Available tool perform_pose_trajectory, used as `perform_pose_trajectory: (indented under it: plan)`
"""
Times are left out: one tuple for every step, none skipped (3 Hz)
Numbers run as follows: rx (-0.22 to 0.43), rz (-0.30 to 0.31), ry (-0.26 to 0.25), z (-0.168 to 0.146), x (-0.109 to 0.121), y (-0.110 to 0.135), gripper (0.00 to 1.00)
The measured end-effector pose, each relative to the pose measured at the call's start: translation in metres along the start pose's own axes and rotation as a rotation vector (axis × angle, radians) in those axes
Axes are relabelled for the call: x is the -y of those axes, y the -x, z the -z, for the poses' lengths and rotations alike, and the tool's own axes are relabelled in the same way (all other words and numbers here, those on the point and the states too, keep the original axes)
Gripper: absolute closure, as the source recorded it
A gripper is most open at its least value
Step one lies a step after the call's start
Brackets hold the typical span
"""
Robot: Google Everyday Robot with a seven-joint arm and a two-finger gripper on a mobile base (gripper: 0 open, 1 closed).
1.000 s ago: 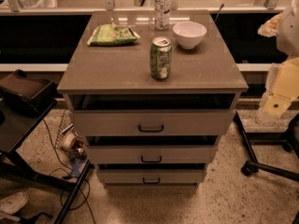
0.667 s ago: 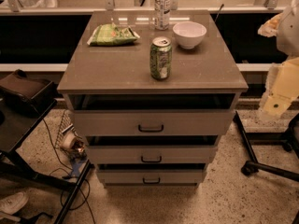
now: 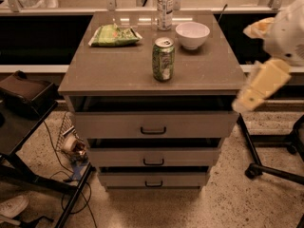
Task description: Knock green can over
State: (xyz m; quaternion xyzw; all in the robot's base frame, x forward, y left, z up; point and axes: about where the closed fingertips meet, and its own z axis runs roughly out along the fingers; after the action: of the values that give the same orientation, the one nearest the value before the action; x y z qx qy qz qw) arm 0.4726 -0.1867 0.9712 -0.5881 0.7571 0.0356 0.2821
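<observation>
We see green can (image 3: 163,59) upright mid-surface (image 3: 95,75), near side of the white bowl (image 3: 192,34). Claw (image 3: 256,88) hangs off the right edge, apart from the can. It is fully open and holds nothing.

The green can (image 3: 163,59) stands upright on the desk (image 3: 104,75), left of the gripper (image 3: 251,94), which hovers off the desk's edge.
</observation>
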Motion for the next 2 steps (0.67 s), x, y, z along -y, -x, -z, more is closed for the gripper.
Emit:
perform_pose_trajectory:
  plan:
    - [0.33, -0.061, -0.057, -0.046, 0.056, 0.055, 0.0]
    - [0.52, -0.107, -0.125, -0.068, 0.104, 0.087, 0.0]
